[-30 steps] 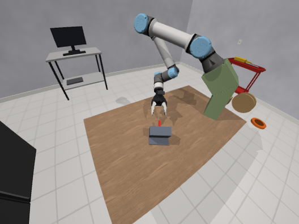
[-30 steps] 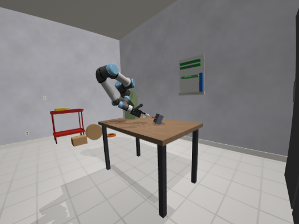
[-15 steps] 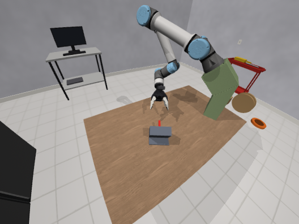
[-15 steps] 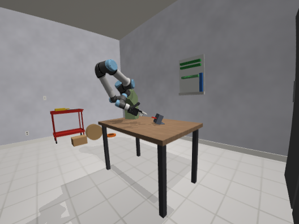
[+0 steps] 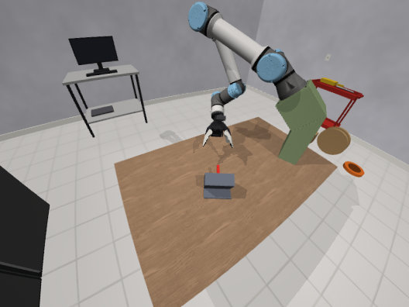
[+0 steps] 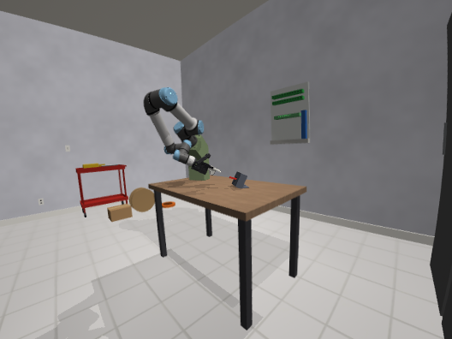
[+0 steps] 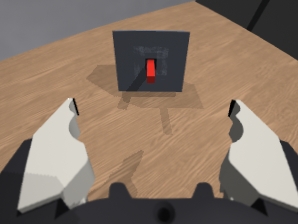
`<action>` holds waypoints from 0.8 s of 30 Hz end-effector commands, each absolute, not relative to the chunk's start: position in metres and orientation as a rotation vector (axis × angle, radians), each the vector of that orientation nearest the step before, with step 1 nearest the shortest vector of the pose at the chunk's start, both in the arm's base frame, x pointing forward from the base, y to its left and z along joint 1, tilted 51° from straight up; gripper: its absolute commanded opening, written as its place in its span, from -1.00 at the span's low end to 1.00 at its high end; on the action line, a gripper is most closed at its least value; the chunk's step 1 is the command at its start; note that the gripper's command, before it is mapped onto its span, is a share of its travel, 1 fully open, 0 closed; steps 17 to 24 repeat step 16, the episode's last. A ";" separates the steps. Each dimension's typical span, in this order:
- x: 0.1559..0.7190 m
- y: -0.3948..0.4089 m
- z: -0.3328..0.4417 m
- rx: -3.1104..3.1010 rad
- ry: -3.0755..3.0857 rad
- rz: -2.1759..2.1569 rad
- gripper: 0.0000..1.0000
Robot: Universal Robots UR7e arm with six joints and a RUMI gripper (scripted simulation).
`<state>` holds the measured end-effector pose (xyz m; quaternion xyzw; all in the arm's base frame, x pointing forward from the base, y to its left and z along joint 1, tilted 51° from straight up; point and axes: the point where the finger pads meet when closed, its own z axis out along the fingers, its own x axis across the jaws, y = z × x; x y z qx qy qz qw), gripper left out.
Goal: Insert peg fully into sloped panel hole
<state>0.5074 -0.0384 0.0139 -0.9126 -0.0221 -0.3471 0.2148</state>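
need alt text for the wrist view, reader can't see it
A red peg sits in the hole of a dark sloped panel on a wooden table. In the foreground, the open gripper holds nothing, its two pale fingers spread wide.

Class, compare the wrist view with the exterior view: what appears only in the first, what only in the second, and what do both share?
Only the wrist view shows the panel's front face, with the red peg sitting in its hole. Only the exterior view shows the arm, table legs, red cart and wall board. Both show the open gripper, empty and apart from the sloped panel, the peg, and the wooden table top.
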 end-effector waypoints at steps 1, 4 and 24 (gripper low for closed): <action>0.506 -0.038 0.016 -2.531 -0.062 -0.963 0.89; 0.506 -0.038 0.017 -2.531 -0.062 -0.963 0.98; 0.506 -0.038 0.017 -2.531 -0.062 -0.963 1.00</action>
